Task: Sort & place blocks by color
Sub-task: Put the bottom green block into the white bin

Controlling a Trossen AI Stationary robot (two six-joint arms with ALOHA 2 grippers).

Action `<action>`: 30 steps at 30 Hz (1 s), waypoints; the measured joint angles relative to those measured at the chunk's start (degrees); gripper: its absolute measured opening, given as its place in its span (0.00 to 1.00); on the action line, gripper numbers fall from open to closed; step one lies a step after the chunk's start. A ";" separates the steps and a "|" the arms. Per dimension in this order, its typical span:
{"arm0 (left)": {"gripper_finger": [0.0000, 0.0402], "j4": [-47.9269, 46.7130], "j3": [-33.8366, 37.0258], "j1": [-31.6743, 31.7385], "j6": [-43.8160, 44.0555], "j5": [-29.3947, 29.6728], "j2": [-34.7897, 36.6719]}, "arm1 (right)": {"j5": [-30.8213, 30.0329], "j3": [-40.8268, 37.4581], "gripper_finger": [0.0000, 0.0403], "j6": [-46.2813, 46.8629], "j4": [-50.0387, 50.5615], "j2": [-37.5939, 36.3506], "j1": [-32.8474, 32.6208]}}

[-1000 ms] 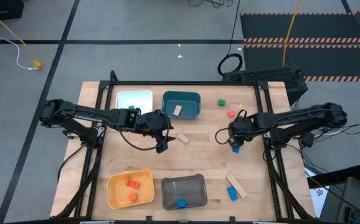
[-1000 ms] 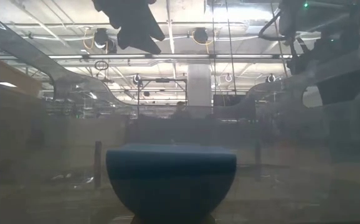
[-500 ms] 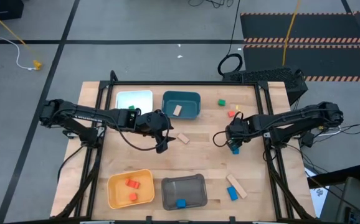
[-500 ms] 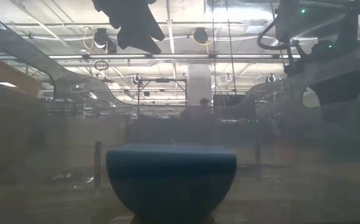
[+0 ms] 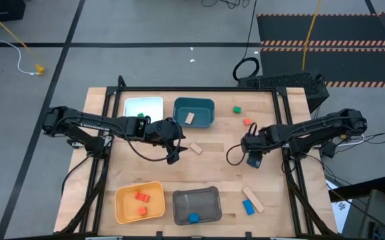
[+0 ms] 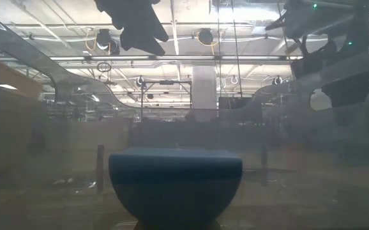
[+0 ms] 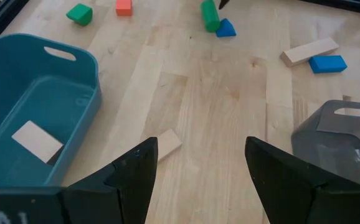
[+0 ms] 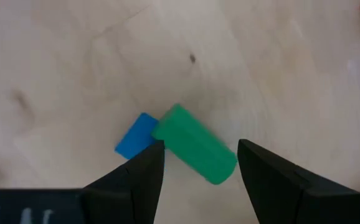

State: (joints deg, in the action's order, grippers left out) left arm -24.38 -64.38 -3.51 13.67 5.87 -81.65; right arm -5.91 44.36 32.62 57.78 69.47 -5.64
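My right gripper (image 8: 200,144) is open and points down over a green bar (image 8: 195,152) that lies flat on the table, one finger on each side and clear of it. A small blue block (image 8: 136,142) lies against the bar's end. In the high view the right gripper (image 5: 252,152) covers the bar and the blue block (image 5: 252,161). My left gripper (image 7: 200,142) is open and hovers at the table's middle (image 5: 172,150), beside a tan block (image 7: 167,143). A green cube (image 5: 236,110) and a red block (image 5: 248,122) lie toward the far right.
White bin (image 5: 144,105) and teal bin (image 5: 194,107), the latter holding a tan block (image 5: 190,118), stand at the far edge. Near edge: yellow bin (image 5: 122,207) with two red blocks, grey bin (image 5: 179,207) with a blue block. A tan bar (image 5: 252,199) and blue block (image 5: 248,207) lie near right.
My right gripper has shifted a little toward the table's near edge, over the blue block and green bar. The blocks and my left arm have stayed where they were.
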 joint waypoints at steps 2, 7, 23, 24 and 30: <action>0.61 0.00 0.00 0.00 0.01 0.00 0.00 | 0.04 -0.02 0.48 -3.76 0.02 0.00 -0.62; 0.61 -0.05 0.00 0.00 0.02 0.00 0.00 | 0.26 -2.80 0.48 -11.16 -1.77 -0.04 -2.75; 0.61 -0.35 0.04 0.00 0.04 0.00 0.00 | 1.24 -11.62 0.48 -11.85 -10.05 -0.04 -4.60; 0.61 -0.35 0.04 0.00 0.04 0.00 0.00 | 1.17 -11.76 0.48 -11.55 -10.44 -0.04 -4.60; 0.61 -0.35 0.04 0.00 0.04 0.00 0.00 | -0.48 -12.02 0.40 -7.71 -10.62 -0.04 -4.60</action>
State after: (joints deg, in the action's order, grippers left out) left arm -24.73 -64.34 -3.51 13.72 5.87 -81.65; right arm -6.39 32.34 24.91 47.16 69.43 -10.24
